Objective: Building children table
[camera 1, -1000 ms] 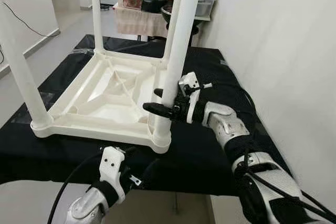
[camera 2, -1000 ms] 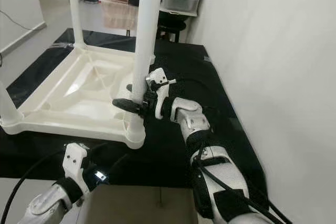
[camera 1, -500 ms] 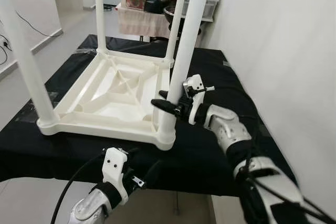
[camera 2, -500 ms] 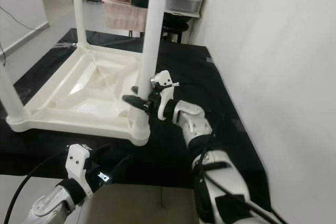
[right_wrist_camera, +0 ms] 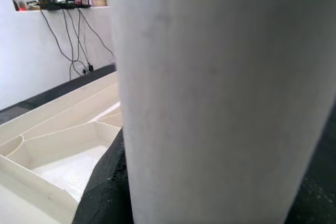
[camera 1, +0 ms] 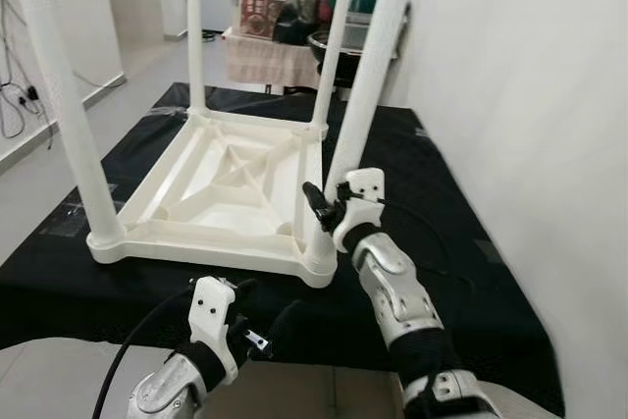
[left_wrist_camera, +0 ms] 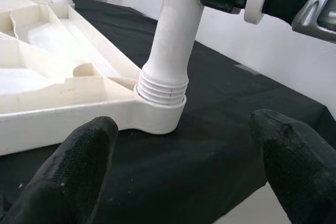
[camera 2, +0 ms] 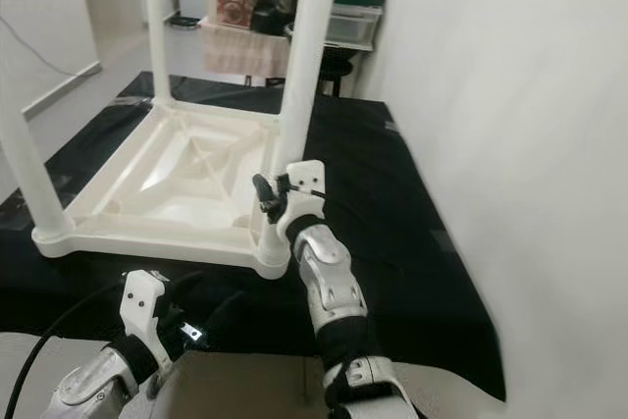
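Note:
A white plastic children's table point(camera 1: 226, 193) lies upside down on a black-covered surface, with its four legs pointing up. The near right leg point(camera 1: 368, 95) sits in its threaded corner socket point(left_wrist_camera: 163, 90) and leans slightly to the right. My right gripper point(camera 1: 324, 205) is shut on this leg low down, just above the socket; the leg point(right_wrist_camera: 220, 93) is pressed close to its camera. My left gripper point(left_wrist_camera: 184, 150) hovers low at the front edge, in front of that corner. It is open, with its fingers point(left_wrist_camera: 79, 161) spread wide and nothing between them.
A white wall runs close along the right side. The black cloth point(camera 1: 471, 311) ends at a front edge near me. At the back stands a small cloth-covered stand point(camera 1: 265, 46) with boxes and a pot. Cables point(camera 1: 15, 105) hang on the wall at the left.
The whole view has shifted as the camera moved. My right forearm has swung from out on the right to nearer me, while its gripper stays at the near right leg. The left arm has hardly moved.

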Motion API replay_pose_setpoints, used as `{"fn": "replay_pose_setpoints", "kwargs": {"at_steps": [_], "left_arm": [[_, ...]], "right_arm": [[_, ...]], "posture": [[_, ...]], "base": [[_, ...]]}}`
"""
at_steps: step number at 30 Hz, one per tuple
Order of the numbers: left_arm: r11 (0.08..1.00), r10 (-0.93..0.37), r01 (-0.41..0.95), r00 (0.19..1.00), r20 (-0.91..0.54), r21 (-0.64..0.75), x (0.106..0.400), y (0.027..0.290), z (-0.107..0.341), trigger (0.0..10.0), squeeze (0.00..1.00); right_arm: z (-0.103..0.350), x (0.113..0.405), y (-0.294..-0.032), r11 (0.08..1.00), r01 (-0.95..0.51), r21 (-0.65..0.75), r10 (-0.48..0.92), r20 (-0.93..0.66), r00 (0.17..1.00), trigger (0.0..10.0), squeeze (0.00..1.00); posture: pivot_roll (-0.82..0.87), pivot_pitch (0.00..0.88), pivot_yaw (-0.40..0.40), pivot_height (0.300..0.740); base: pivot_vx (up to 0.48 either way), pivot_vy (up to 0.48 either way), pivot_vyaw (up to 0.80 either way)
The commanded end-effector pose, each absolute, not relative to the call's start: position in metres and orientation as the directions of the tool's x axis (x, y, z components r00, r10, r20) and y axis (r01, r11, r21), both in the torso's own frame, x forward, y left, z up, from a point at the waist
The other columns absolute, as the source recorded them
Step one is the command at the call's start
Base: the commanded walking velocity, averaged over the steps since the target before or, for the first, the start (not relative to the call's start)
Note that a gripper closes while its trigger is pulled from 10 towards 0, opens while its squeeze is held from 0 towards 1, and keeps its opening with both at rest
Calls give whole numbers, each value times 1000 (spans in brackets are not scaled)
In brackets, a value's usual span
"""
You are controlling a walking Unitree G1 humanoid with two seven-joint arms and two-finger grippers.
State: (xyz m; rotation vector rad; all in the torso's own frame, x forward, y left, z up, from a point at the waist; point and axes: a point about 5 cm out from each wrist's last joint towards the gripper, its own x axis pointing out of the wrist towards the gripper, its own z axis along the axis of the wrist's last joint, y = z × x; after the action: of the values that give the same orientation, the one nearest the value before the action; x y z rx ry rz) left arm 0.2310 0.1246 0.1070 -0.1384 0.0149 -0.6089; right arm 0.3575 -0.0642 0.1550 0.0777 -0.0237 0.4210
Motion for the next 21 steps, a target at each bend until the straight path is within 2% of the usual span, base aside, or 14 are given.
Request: {"fn": "replay_pose_setpoints", "kwargs": {"at_steps": [1, 4, 6, 7, 8, 9, 10, 13, 14, 21], "left_arm": [[815, -567, 565, 823, 23, -128, 231, 124, 107, 10000, 0], [815, -567, 565, 824, 22, -128, 231, 124, 107, 10000, 0], [813, -570, 568, 821, 19, -130, 232, 124, 107, 10000, 0], [812, -571, 569, 820, 18, -130, 232, 124, 107, 10000, 0], [811, -573, 570, 820, 18, -131, 232, 124, 107, 10000, 0], [811, -573, 570, 819, 17, -131, 233, 124, 106, 10000, 0], [811, -573, 570, 819, 17, -131, 233, 124, 106, 10000, 0], [810, -574, 571, 819, 15, -132, 233, 123, 106, 10000, 0], [811, -574, 571, 819, 14, -132, 234, 123, 105, 10000, 0], [811, -573, 569, 819, 11, -133, 234, 123, 105, 10000, 0]], "right_arm": [[136, 350, -54, 867, -489, 92, 494, -51, 868, 10000, 1000], [140, 347, -50, 845, -526, 96, 531, -39, 846, 10000, 1000], [153, 345, -44, 729, -680, 74, 681, 14, 732, 10000, 984], [159, 344, -44, 658, -751, 57, 750, 29, 660, 10000, 867], [163, 345, -47, 589, -808, 32, 807, 35, 590, 10000, 43], [166, 345, -51, 531, -847, 14, 847, 32, 531, 10000, 0], [166, 345, -51, 531, -847, 14, 847, 32, 531, 10000, 0], [172, 351, -67, 378, -926, -12, 926, -9, 378, 10000, 0], [173, 354, -72, 350, -937, -10, 936, -19, 350, 10000, 0], [178, 363, -80, 332, -943, 4, 942, -46, 331, 10000, 0]], "posture": [[72, 0, -136, 740], [72, 0, -136, 740], [68, 0, -131, 740], [68, 0, -131, 740], [70, 0, -131, 740], [70, 0, -131, 740], [70, 0, -131, 740], [79, 0, -136, 740], [79, 0, -136, 740], [88, 0, -139, 740]], "base": [[0, 0, 0], [0, 0, 0], [0, 0, 0], [0, 0, 0], [0, 0, 0], [0, 0, 0], [0, 0, 0], [0, 0, 0], [0, 0, 0], [0, 0, 0]]}}
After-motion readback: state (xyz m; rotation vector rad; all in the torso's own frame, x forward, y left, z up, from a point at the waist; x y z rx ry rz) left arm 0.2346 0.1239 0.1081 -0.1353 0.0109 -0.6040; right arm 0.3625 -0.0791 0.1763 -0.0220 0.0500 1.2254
